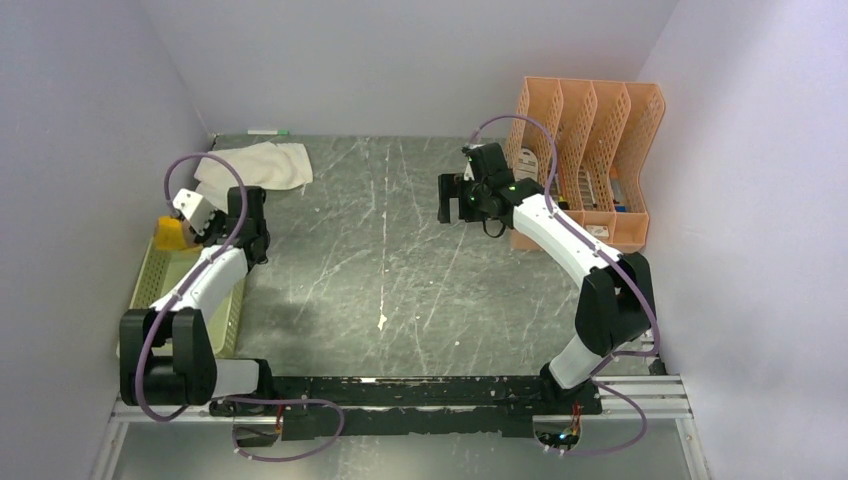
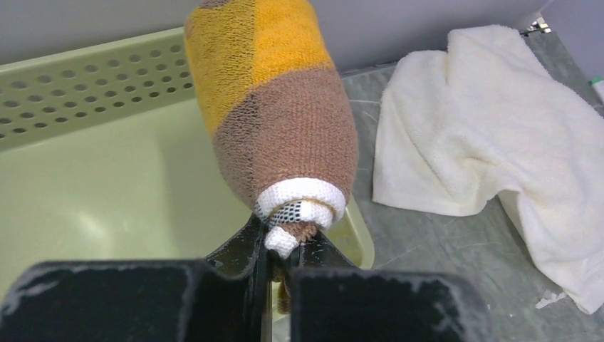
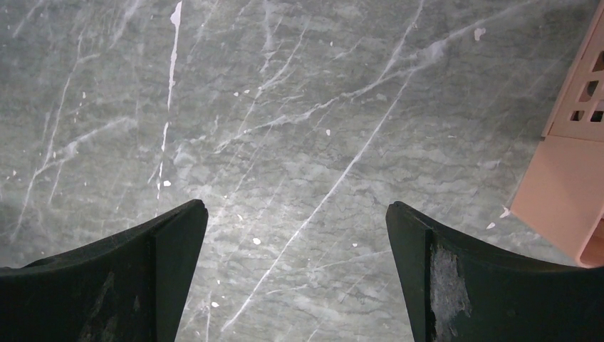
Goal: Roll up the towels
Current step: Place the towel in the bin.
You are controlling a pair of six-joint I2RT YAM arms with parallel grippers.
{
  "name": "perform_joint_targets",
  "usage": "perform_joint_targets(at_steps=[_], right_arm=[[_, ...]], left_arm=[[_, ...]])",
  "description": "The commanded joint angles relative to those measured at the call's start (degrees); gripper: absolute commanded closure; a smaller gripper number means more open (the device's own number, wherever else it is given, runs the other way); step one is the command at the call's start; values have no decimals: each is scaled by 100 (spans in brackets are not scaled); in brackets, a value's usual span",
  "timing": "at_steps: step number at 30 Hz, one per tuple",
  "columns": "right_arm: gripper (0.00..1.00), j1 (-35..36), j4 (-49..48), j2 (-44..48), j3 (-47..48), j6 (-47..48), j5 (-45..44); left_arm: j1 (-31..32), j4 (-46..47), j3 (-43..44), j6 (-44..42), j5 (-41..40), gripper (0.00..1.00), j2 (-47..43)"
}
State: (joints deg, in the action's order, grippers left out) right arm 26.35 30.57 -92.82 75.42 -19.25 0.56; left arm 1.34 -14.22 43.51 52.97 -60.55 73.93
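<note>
The brown towel with mustard-yellow edging is rolled into a tight cylinder. My left gripper is shut on the roll's near end and holds it over the green mesh basket. In the top view only its yellow end shows beside the left gripper, above the basket. The cream-white towel lies loosely crumpled on the table at the back left; it also shows in the left wrist view. My right gripper is open and empty above bare table; its fingers stand wide apart.
An orange file rack stands at the back right; its corner shows in the right wrist view. White walls enclose the grey marbled table on three sides. A pen-like item lies by the back wall.
</note>
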Motion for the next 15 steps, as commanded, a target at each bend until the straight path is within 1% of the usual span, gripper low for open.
perform_joint_targets(at_steps=[1,3,5,10,15], right_arm=[[0,76,27,-35,20,54,-65],[0,81,36,-20,-17,74,-79],[0,75,22,-14,-48,96,-92],[0,81,17,-43,-82,123,-57],[0,80,-18,-87,-124,103,46]], left_arm=[[-367,1340,-174,-689,574,93,123],[-630,1521,-274,-681,787,93,214],[-778,1393,-189,-518,817,93,384],[-794,1136,-64,-135,538,93,780],[-794,1088,-148,358,707,93,1080]])
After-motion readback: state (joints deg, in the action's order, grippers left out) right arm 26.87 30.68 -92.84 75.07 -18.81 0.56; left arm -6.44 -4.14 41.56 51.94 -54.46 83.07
